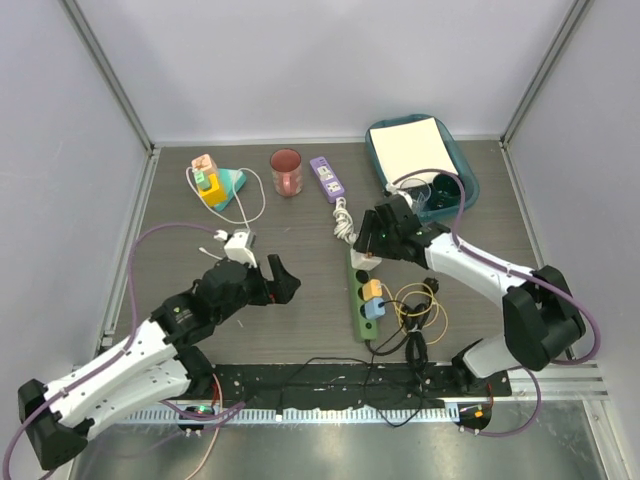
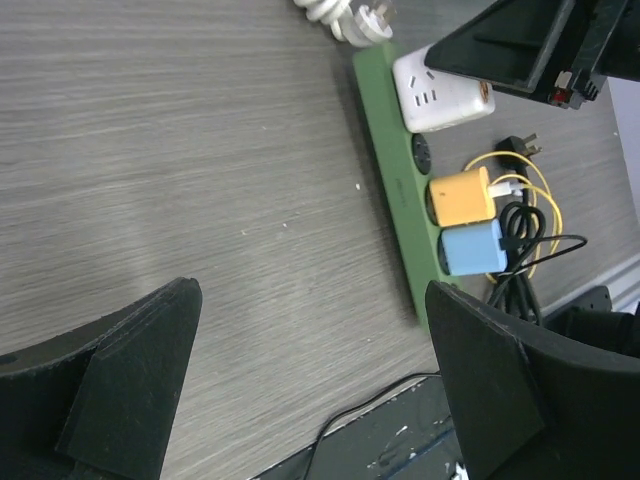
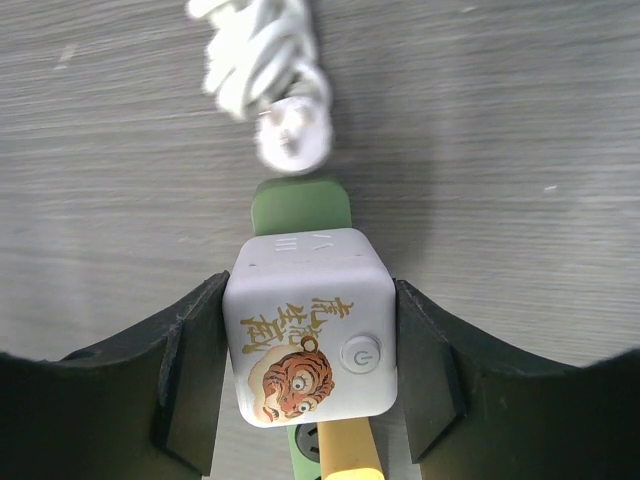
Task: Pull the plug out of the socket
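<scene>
Plug (image 3: 310,320) sat clamped on two opposite sides by the fingers of the right gripper (image 3: 312,380); we saw a white, round-cornered cube, no longer one way than another, its top face with an orange tiger print and a round power button turned up at the wrist camera. It stood on the far end of the socket (image 1: 357,318), a green strip lying near-to-far, with a yellow cube (image 2: 460,197) and a pale-blue cube (image 2: 472,247) nearer. We saw the left gripper (image 1: 272,279) spread wide, apart to the strip's left.
</scene>
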